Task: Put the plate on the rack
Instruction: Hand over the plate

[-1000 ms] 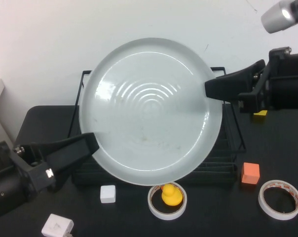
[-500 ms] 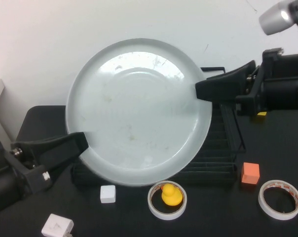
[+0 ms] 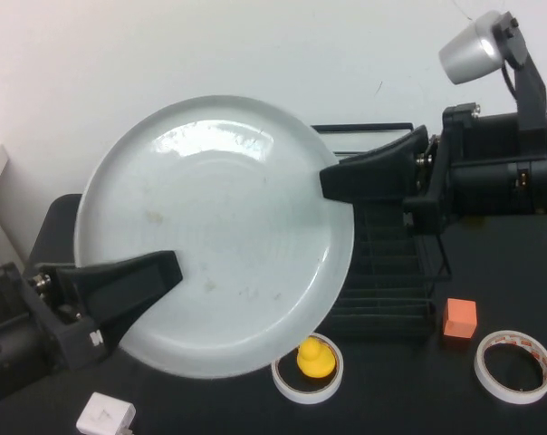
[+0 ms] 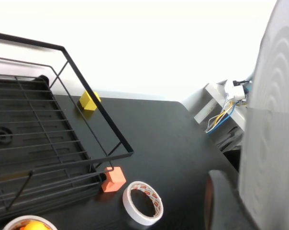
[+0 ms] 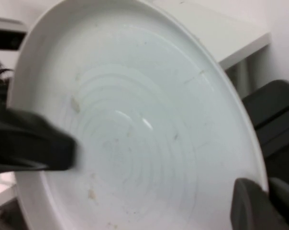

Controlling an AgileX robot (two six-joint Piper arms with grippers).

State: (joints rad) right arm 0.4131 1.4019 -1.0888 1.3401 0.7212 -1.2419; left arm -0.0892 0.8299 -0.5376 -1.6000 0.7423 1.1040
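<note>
Plate [image 3: 215, 231] held by right claw, left claw [image 3: 133, 276] still part open around its edge, before rack [image 3: 391, 263].

Bright even light, glare on the plate [image 3: 215, 231], blurry right wrist view.

Yellow duck [image 3: 316, 356] inside a tape ring [image 3: 306, 370] — orange cube [image 3: 459, 318] nearby

Both arms are matte black. The left claw [image 3: 133, 281], at the lower left of the high view, has a broad, wedge-shaped black finger [image 3: 119, 279] and a blocky housing behind it with small screw heads and a tiny white marking. The right claw [image 3: 369, 174], at the upper right, has a similar tapered black finger [image 3: 373, 170] on a ribbed black body topped by a silver-grey cylindrical camera [image 3: 470, 50] on a black bracket.
</note>
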